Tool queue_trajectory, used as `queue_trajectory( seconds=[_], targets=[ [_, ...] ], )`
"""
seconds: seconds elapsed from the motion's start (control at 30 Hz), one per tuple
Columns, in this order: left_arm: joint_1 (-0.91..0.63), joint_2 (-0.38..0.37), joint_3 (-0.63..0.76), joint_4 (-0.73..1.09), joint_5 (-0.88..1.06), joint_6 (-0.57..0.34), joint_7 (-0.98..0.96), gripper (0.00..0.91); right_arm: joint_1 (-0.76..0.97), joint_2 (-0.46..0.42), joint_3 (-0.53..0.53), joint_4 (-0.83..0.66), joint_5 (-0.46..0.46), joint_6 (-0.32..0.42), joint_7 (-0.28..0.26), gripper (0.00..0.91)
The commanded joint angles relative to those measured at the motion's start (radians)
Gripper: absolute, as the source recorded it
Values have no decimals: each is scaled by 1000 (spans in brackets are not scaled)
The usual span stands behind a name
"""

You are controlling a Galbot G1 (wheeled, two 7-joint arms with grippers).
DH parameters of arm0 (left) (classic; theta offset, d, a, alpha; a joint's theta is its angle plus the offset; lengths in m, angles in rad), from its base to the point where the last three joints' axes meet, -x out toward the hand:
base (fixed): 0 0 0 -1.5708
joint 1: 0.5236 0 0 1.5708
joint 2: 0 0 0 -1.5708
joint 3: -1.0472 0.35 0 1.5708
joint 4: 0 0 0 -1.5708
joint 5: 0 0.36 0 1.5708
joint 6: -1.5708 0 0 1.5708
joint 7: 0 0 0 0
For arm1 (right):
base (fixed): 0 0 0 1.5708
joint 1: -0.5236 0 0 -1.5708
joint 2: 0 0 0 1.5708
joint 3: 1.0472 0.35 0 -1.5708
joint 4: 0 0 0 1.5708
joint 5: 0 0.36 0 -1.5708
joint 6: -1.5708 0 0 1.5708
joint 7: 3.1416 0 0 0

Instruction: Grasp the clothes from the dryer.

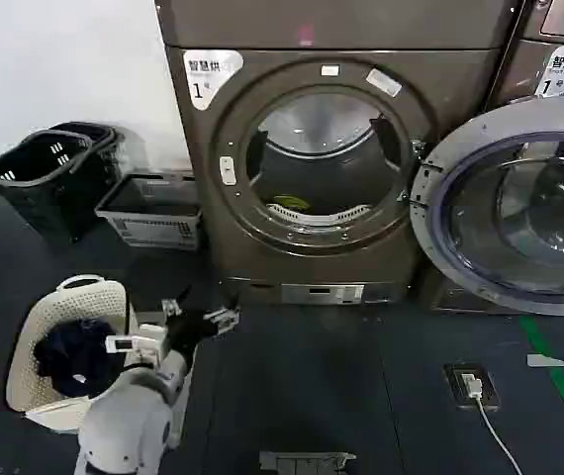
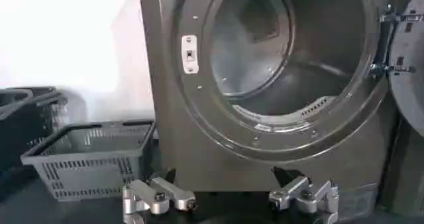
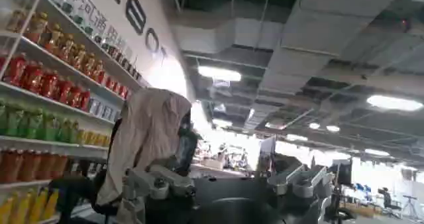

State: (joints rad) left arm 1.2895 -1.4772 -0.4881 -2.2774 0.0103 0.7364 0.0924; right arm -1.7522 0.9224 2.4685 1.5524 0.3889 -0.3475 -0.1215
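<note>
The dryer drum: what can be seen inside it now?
Inside the dryer, the steel drum shows, with a small yellow-green item low behind the porthole lip. The drum floor shows behind the lip. The open left gripper is outside.

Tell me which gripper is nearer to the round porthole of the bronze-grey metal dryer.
The left gripper is nearer. It hangs open, low in front of the bronze-grey metal dryer, below and left of its round porthole. The right gripper points toward a ceiling and shelves of bottles, away from the dryer.
</note>
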Motion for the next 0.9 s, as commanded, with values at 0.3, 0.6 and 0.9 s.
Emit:
queue_trajectory(
  seconds=[0.3, 0.6, 0.9],
  targets=[
    [11, 3, -1, -6, 3, 49, 2, 907, 7, -5, -31, -7, 31, 70, 44, 907],
    [8, 3, 0, -7, 2, 49, 0, 907, 13, -7, -41, -3, 35, 57, 51, 907],
    [9, 3, 3, -3, -1, 49, 1, 907, 17, -10, -51, -1, 43, 53, 56, 907]
  ],
)
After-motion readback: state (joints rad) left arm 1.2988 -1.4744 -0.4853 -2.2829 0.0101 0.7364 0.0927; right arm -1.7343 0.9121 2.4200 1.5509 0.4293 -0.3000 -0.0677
